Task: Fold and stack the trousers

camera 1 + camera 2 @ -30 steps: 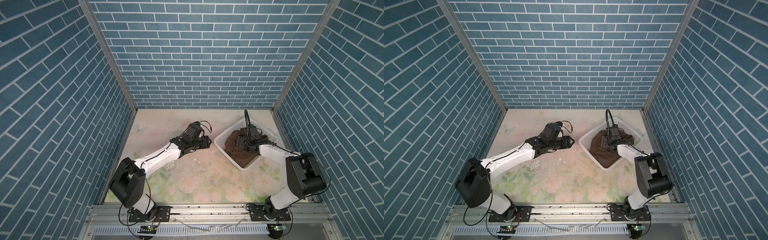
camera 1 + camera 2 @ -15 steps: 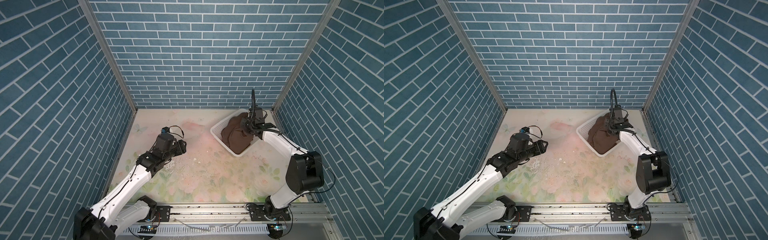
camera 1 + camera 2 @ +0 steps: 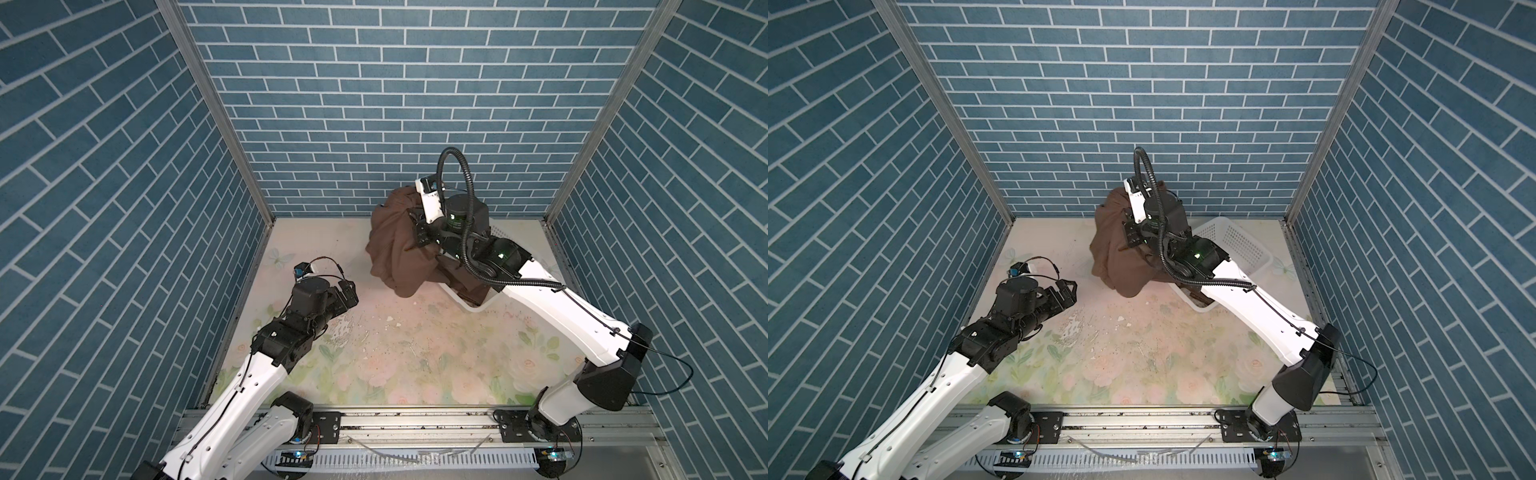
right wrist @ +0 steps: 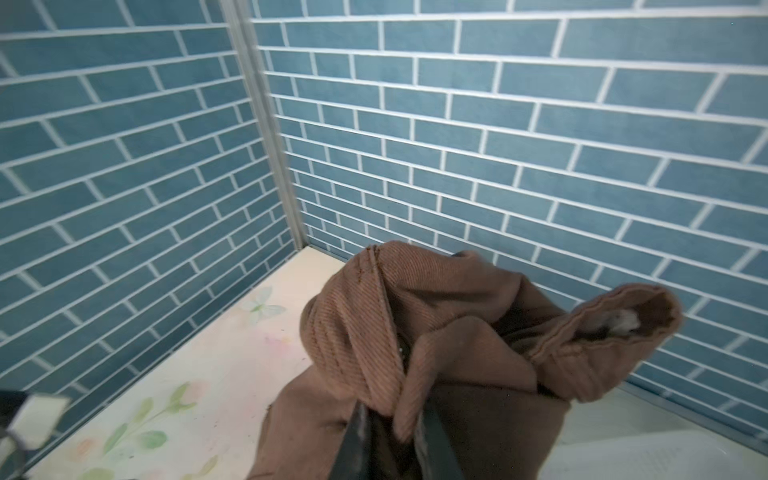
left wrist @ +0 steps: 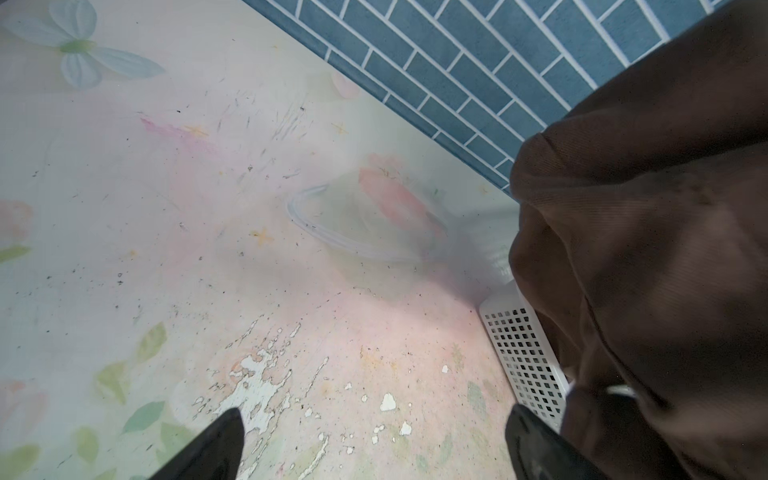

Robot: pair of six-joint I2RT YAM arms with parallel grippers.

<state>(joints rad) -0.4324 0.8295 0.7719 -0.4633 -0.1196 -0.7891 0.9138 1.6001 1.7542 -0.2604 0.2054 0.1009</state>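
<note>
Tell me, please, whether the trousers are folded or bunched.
Bunched, not folded: the trousers hang as a crumpled bundle from the right gripper, which is shut on them.

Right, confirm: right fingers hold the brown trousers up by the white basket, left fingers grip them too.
Wrong on the left: the left fingers stand open, gripping nothing, as the left wrist view shows. The right fingers do hold the trousers up by the white basket.

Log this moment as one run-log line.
right gripper: shut on trousers, raised | trousers: bunched, hanging, lower end in basket | left gripper: open, empty, above table
</note>
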